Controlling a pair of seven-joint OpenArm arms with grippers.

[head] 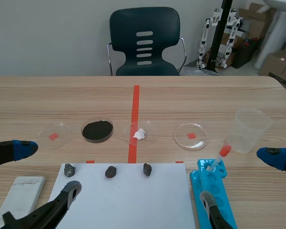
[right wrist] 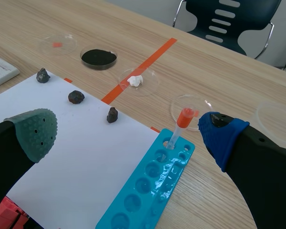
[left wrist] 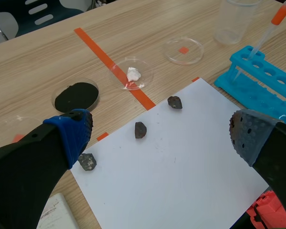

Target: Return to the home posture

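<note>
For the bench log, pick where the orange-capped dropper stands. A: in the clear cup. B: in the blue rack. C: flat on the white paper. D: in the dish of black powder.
B: the dropper stands tilted, orange cap up, with its tip in a hole at one end of the blue rack.

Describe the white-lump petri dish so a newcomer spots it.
Follow the orange tape line down the table's middle. The dish sitting on that line, in a row of four, alone holds a white lump; its neighbours hold black powder or nothing.
</note>
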